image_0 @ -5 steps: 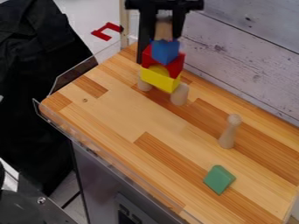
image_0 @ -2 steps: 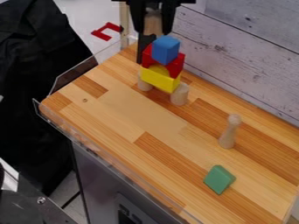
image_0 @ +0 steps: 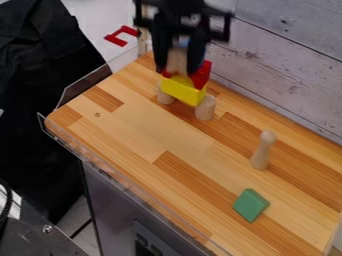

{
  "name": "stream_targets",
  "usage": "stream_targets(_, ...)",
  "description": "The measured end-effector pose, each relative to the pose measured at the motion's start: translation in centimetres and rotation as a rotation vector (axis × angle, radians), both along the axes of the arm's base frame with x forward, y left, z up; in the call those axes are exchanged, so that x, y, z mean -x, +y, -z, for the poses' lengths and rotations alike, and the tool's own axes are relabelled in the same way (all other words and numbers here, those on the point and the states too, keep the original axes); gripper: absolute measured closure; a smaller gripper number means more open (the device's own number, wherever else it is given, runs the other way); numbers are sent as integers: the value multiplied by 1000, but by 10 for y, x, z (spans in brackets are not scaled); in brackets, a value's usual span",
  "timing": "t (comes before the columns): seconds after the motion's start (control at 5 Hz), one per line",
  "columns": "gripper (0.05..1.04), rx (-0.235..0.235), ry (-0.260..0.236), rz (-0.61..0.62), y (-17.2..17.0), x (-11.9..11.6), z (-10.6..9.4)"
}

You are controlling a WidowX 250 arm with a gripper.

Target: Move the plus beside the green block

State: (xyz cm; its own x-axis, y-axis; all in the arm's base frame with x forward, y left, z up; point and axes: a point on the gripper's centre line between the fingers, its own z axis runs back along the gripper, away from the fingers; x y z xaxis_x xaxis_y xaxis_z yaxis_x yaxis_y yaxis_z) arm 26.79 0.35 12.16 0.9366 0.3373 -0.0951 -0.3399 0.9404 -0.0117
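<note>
The plus is something we cannot pick out for certain, so we cannot say exactly where it is. We do see the green block (image_0: 251, 205) lying on the striped wooden tabletop (image_0: 127, 125), low and to the right in our view. Near it, up toward the wall (image_0: 287, 65) of pale weathered boards, a wooden peg (image_0: 262, 150) with a rounded head stands on its wider foot, apart from the block. At the top of our view the black gripper (image_0: 177, 70) hangs over the far end of the table, well apart from the green block, and we see its fingers closed around a pale wooden piece (image_0: 176, 61), one on each side. Below and behind it we make out a stack: a shorter wooden cylinder (image_0: 165, 95) and another cylinder (image_0: 206, 108) carry a yellow block (image_0: 182, 92), and a red arch (image_0: 202, 75) sits on top of that, partly hidden by the gripper. We catch a bit of a blue block (image_0: 184, 42) behind the fingers. Off the table's far left corner we notice a red bracket-shaped piece (image_0: 122, 36), and along the left side, dark cloth (image_0: 33, 100).
</note>
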Motion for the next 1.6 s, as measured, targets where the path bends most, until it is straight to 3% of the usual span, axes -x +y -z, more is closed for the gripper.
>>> stream_targets(0.6, 622, 133, 130, 102, -38, 21, 60)
stream_targets(1.0, 622, 137, 80, 245, -56, 19, 84)
stream_targets(1.6, 622, 175, 67, 382, -78, 13, 111)
